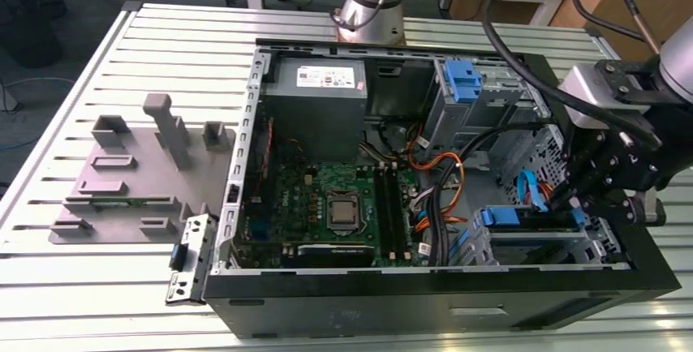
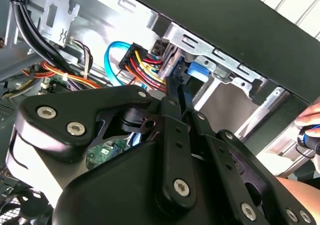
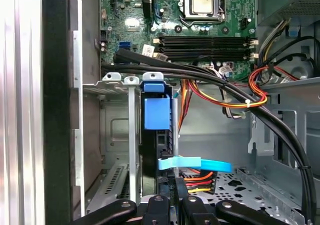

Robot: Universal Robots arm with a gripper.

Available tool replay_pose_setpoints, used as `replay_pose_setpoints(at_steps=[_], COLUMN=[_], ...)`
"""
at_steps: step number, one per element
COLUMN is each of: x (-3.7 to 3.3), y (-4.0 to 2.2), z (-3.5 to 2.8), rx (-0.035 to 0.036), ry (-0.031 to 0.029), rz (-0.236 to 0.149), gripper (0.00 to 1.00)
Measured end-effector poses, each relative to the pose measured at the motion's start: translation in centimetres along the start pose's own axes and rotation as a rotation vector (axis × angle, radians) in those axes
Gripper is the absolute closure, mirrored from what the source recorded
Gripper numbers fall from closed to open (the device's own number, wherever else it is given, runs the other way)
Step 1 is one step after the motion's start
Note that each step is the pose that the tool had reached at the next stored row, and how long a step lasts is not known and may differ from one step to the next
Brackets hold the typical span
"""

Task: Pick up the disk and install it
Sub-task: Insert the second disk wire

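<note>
The disk (image 1: 528,224) stands on edge in the metal drive cage at the exterior view's right, inside the open computer case (image 1: 433,303). Its blue carrier rail (image 3: 155,114) faces up in the first wrist view. In the second wrist view the disk's blue end (image 2: 198,69) sits between the cage walls. My gripper (image 1: 576,206) hangs at the disk's cable end, beside the red, yellow and black power plug (image 3: 199,181). Its two black fingers lie close together in both wrist views, tips at the disk's edge (image 2: 175,82), (image 3: 174,187), with nothing seen between them.
A light blue data cable (image 3: 197,164) crosses just in front of the fingers, and thick black cables (image 3: 235,97) run over the motherboard (image 1: 336,206). A grey power-supply box (image 1: 316,96) sits at the back. A person's hand (image 2: 307,122) is outside the case wall. A grey fixture (image 1: 130,182) lies on the table.
</note>
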State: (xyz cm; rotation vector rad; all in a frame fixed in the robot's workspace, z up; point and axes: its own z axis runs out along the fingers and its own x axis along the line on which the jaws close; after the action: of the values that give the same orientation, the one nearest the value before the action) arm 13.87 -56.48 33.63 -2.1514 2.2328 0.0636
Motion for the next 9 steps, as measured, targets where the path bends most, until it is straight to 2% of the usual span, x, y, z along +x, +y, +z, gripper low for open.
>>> replay_pose_setpoints(at_steps=[9], x=[0.17], y=[-0.01], z=[0.03], rx=[0.0000], ry=[0.0000], rz=[0.000], gripper=[0.84])
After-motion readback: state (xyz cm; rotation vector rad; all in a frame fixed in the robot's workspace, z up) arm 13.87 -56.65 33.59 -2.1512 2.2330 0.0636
